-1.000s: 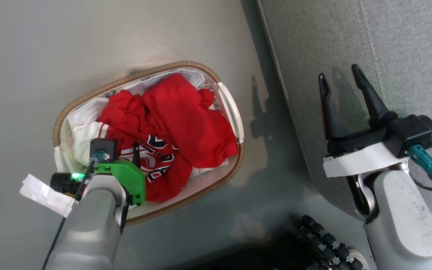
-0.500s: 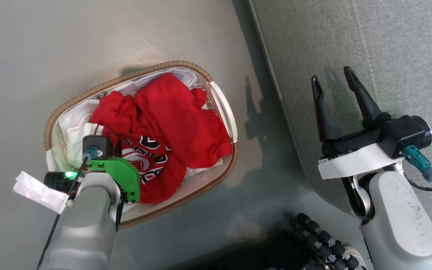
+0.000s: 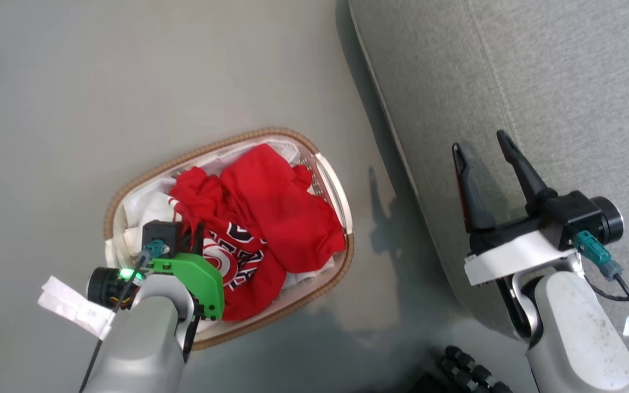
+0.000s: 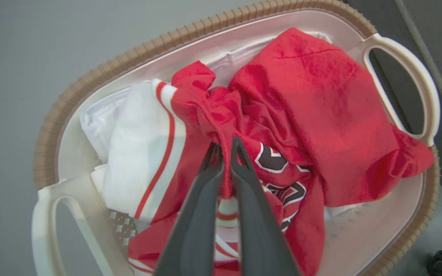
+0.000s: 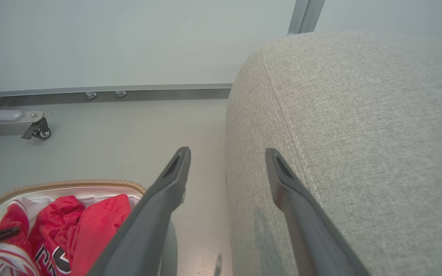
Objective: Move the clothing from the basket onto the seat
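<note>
The left gripper (image 4: 224, 148) is down inside the basket (image 4: 148, 50). Its two dark fingers are pressed together on a raised fold of red cloth belonging to the jersey (image 4: 155, 130), and the fold runs up between the fingertips and on past them. In the left wrist view, the jersey's white sleeve with its red stripe lies just left of that gripper. Just right of it, dark white-edged lettering shows on crumpled red fabric. Further right of the gripper and beyond its tips, the plain red shirt (image 4: 320, 115) lies heaped against the basket's side handle, overlapping the jersey. A white liner sheet (image 4: 92, 122) shows past the sleeve, far to the gripper's left, against the basket wall. Both garments are inside the basket, which stands on the grey floor (image 3: 129, 82)

The right gripper (image 3: 479, 141) is well apart from the basket. It hangs over the edge of the seat (image 3: 538, 71) with its fingers spread wide and nothing between them. In the right wrist view, the seat's rounded corner and stitched seam lie ahead of that gripper and to its right. One finger is over the cushion and the other over the floor beside it, and the basket sits low to its left
</note>
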Available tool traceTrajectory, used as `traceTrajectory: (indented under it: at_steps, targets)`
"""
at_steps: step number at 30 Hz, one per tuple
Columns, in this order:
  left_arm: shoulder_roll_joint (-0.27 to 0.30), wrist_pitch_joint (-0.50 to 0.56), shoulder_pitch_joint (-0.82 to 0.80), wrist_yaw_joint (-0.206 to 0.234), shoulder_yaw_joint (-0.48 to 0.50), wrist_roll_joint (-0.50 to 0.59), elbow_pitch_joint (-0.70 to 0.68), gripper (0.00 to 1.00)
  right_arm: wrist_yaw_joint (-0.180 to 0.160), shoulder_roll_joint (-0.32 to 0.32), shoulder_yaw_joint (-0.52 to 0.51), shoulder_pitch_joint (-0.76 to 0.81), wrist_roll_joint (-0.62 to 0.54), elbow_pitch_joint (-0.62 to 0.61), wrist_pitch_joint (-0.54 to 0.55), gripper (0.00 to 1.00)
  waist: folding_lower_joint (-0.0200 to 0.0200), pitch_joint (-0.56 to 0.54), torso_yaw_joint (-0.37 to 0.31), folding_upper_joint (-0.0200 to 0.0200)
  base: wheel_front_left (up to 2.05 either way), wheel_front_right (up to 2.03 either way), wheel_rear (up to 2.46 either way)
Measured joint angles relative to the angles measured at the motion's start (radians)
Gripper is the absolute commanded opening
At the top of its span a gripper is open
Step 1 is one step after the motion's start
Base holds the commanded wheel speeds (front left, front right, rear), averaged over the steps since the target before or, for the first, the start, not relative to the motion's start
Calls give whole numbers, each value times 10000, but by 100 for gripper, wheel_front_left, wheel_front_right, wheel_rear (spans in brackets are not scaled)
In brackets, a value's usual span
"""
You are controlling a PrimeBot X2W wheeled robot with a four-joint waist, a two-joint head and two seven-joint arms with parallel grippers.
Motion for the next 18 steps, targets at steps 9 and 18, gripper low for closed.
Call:
traceTrajectory:
  at_steps: [9,18]
  targets:
    - [-4,0,976,-107,31,-27,-1664,0,0,2,-336,904,-523,328,0,100,0,-1630,334,0,0,0,0]
    - [418,0,1308,-230,-324,395,-3434,0,0,4,-430,1929,-863,499,0,100,0,-3568,642,0,0,0,0]
